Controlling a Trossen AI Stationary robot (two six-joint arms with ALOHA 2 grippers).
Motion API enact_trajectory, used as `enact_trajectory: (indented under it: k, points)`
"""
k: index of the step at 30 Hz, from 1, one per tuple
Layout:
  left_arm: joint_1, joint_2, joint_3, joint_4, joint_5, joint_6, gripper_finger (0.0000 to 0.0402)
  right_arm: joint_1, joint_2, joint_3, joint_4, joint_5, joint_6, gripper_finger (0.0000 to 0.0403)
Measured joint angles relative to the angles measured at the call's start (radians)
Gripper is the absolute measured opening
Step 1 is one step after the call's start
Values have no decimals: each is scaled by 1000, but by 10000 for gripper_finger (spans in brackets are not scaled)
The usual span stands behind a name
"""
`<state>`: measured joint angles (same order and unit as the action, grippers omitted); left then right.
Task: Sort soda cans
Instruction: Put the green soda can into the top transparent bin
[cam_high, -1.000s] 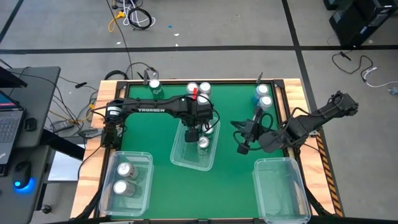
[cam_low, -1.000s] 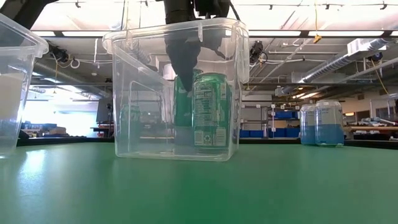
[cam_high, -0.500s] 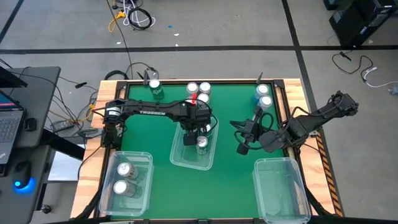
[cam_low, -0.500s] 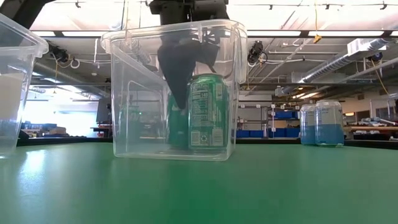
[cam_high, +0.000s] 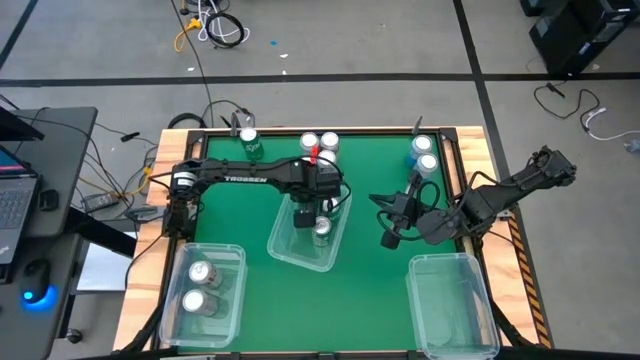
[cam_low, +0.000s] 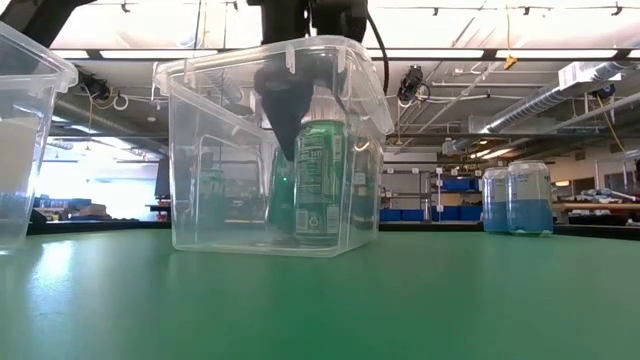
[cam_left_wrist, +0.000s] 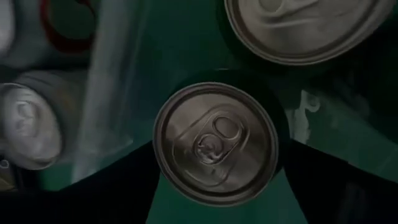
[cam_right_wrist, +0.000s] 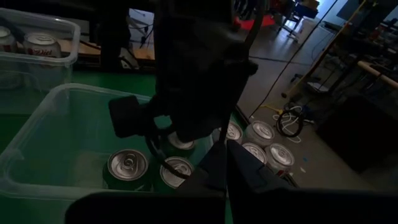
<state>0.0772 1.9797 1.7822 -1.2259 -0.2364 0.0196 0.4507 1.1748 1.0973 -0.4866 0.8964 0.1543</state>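
Green soda can (cam_low: 318, 180) stands inside the centre bin (cam_high: 290, 250). Left gripper (cam_low: 285, 125), fingers spread at its 3 and 9 o'clock, should stay down and close on it. Right gripper (cam_high: 388, 238), pressed together, waits at 3 o'clock.

Robotics lab in open industrial hall. Green-topped bench (cam_high: 250, 200) with wooden frame stands on grey concrete floor (cam_high: 400, 40) marked with dark tape lines. Loose cables (cam_high: 215, 25) on floor; laptop (cam_high: 12, 205) on side desk. Low view: exposed ceiling ducts (cam_low: 540, 95), strip lights, blue storage bins (cam_low: 455, 185) on far shelving.
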Motion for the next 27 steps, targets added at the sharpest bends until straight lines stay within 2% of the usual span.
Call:
enact_trajectory:
  k: [3,8,19,23,27]
  points:
    - [0,0,50,-26,-1,2,310,0,0,0,0,0,0,0]
    - [0,0,71,-34,2,7,320,0,0,0,0,-7,0,0]
    - [-1,-9,-62,46,-7,-4,310,0,0,0,-1,-12,-4,0]
    - [-2,-9,-64,52,-18,-1,317,0,0,0,-1,-12,-4,0]
    - [-14,0,-20,-2,-87,1,336,0,0,0,0,-12,-4,0]
